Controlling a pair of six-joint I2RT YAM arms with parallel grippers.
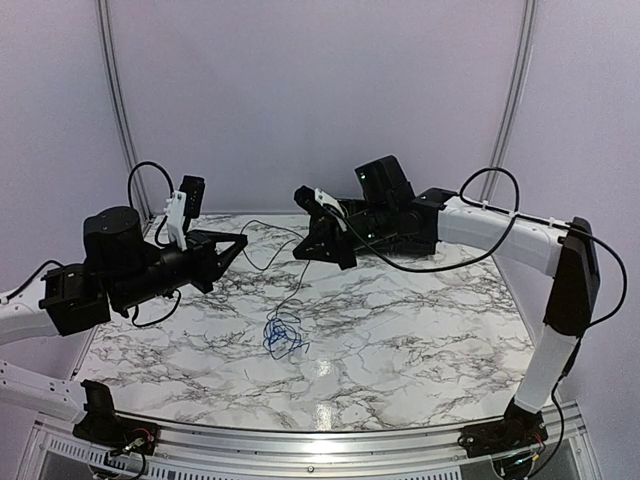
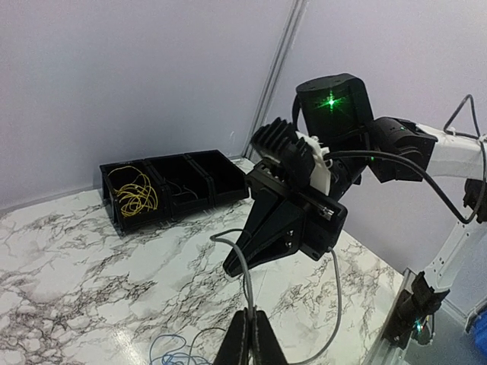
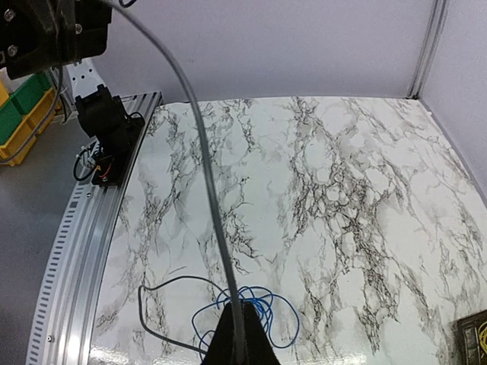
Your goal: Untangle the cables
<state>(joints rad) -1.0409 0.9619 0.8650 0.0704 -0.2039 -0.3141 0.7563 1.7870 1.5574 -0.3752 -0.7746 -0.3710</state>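
My left end effector and right end effector each pinch the black cable, strung left-right between them, while the blue cable lies tangled on the bench directly below.

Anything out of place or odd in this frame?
Nothing spilled or broken. The blue cable lies in a tangled heap mid-table, and the black cable, pinched by the left gripper and right gripper, trails down into it, apparently snagged.
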